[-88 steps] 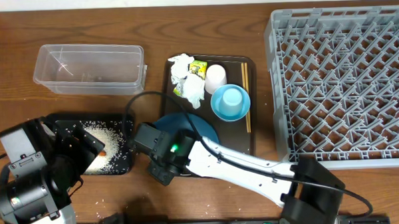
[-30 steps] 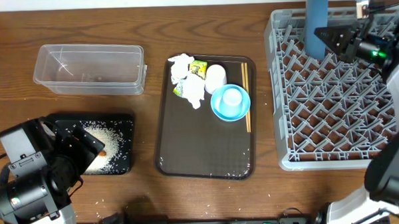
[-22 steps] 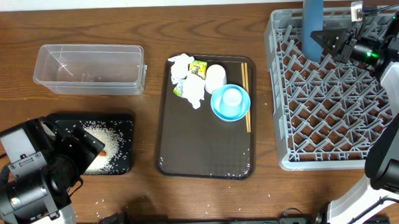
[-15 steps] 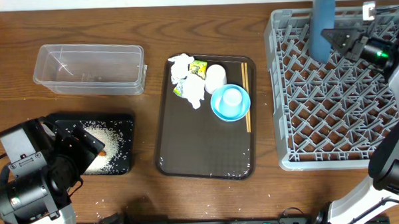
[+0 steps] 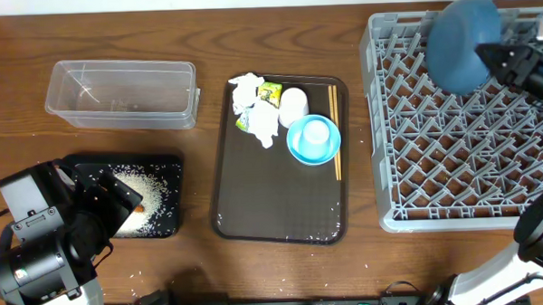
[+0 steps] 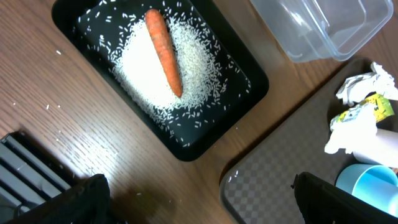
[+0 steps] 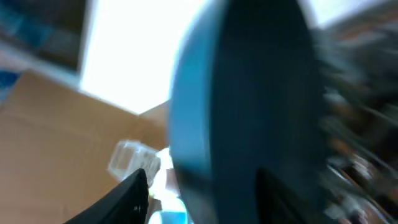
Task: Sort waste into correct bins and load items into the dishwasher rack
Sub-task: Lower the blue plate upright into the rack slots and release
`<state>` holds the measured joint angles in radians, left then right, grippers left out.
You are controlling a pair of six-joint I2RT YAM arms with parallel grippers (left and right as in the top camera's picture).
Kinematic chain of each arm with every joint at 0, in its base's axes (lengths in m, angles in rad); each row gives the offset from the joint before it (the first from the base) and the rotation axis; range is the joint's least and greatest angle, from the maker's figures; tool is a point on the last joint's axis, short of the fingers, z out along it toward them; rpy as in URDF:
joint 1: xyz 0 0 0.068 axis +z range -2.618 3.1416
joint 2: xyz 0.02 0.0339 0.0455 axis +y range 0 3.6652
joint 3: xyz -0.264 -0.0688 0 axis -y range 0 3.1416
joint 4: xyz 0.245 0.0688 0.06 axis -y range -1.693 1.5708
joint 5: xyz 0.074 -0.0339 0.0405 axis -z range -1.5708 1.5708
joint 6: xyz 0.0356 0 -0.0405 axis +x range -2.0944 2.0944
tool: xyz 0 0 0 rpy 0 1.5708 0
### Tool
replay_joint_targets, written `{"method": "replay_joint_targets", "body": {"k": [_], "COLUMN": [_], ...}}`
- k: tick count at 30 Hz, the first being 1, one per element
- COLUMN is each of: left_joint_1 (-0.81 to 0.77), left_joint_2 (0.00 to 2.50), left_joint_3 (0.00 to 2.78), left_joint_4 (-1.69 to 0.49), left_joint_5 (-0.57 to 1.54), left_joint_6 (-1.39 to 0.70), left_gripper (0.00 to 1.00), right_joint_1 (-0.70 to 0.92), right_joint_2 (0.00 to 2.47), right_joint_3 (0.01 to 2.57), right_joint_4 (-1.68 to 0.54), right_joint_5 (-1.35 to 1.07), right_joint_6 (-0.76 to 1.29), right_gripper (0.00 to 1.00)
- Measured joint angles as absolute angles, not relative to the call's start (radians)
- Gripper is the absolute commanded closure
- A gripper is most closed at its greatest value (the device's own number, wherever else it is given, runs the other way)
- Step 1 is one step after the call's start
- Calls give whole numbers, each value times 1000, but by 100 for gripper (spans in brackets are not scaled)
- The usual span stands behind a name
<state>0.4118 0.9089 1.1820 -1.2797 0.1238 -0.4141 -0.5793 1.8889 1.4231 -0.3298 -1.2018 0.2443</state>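
Observation:
The dark-blue plate [image 5: 462, 42] leans in the back left of the grey dishwasher rack [image 5: 471, 164], its round face turned up. My right gripper [image 5: 496, 56] is at its right edge. In the right wrist view the plate [image 7: 249, 106] fills the gap between open jaws, and the left finger [image 7: 134, 196] stands clear of it. My left gripper [image 6: 205, 208] is open and empty above the table. Below it, a carrot [image 6: 165, 50] lies on rice [image 6: 143, 74] in the black tray [image 6: 186, 152]. The clear container [image 5: 123, 92] stands behind that tray.
The brown serving tray [image 5: 273, 207] holds white napkins [image 5: 252, 108], a green-yellow wrapper [image 5: 269, 92], a whitish cup [image 5: 293, 105], a light-blue bowl [image 5: 313, 138] and chopsticks [image 5: 335, 132]. Stray rice grains lie on the table near the left arm [image 5: 39, 242].
The right gripper's jaws have parted. The plate, held on edge a second ago, has tipped over to show its face. The left arm has not moved.

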Motion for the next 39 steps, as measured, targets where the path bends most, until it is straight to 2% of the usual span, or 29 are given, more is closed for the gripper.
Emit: {"method": "replay_joint_targets", "body": {"k": [4,12,14,18,20,21,22,30,39], "left_joint_1": [412,412,412,412,412,412,412,412,412], "left_joint_2": [909,909,909,909,909,909,909,909,909], "left_joint_3": [1181,1179,1179,1179,1179,1179,1179,1179,1179], "left_joint_4": [-1280,-1279,-1280,-1279,-1279,-1279,-1279,-1279,-1280], "left_joint_5": [124,124,124,124,124,124,124,124,124], "left_joint_6": [-414,-414,-414,-414,-414,-414,-414,-414,-414], "left_gripper": [3,4,4,4,4,3,4,4,4], "right_joint_1": [-610,-611,-609,-559,-500,-463,-423,-154,-150], "right_joint_2": [1800,1530,1479,1387,1369,1368,1371,1517,1697], "right_joint_3": [1419,1434,1443,1454,1460,1461,1461,1461,1461], "right_joint_4": [-482,-652,-663,-657,-641,-634,-630,-535,-427], "right_joint_5": [-1006,-616,-571,-513,-493,-476,-453,-234,-101], "right_joint_6": [235,218,218,214,211,208,208,172,167], "right_gripper": [2,1,8,70,90,96,99,99,99]}}
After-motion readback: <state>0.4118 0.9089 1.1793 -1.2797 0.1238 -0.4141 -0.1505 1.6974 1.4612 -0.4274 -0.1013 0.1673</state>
